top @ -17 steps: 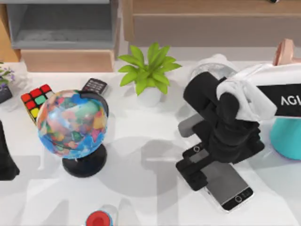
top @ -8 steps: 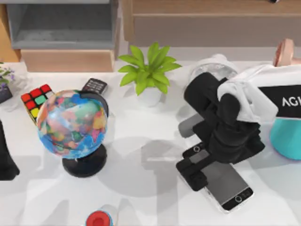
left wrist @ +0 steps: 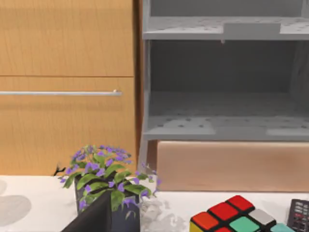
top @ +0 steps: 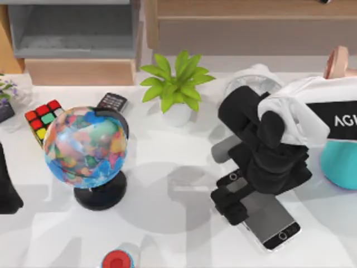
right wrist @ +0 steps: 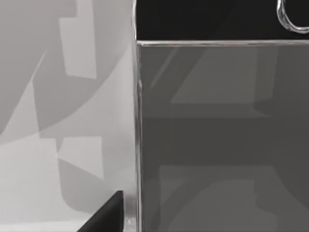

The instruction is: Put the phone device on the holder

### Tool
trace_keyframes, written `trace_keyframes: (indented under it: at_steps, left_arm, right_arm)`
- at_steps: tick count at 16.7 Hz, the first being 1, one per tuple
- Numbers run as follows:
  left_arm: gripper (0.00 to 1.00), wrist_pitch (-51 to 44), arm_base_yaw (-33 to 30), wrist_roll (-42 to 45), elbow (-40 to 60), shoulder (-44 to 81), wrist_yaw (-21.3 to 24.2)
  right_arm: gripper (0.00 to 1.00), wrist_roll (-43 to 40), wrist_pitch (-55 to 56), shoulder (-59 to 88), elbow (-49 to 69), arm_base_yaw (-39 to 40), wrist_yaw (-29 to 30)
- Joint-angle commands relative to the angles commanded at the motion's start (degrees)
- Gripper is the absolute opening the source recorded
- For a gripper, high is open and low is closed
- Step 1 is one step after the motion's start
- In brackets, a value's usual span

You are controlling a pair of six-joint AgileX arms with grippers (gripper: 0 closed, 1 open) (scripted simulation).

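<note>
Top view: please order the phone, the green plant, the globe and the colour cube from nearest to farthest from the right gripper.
1. The phone lies directly under the right gripper, at the table's right front.
2. The green plant stands at the back centre.
3. The globe stands at the left.
4. The colour cube sits far left, behind the globe.

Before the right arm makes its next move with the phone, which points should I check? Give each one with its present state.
1. Right gripper is over the phone device: ok.
2. Phone lies flat on the table, round button end toward the near edge: ok.
3. Fingers closed on the phone's rim: cannot tell.
4. Holder located for the placing: cannot tell.
5. Globe and plant stand apart from the phone: ok.
6. Left arm parked at the table's left edge: ok.
</note>
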Motion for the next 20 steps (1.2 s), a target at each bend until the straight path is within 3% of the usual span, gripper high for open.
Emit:
trace_keyframes:
  at_steps: [2, 20]
  left_arm:
    - [1.0, 0.0, 0.0, 0.0, 0.0, 0.0, 0.0]
    - [1.0, 0.0, 0.0, 0.0, 0.0, 0.0, 0.0]
  right_arm:
    - [0.0, 0.0, 0.0, 0.0, 0.0, 0.0, 0.0]
    - [0.0, 0.1, -5.4, -4.2, 2.8, -0.1, 0.1]
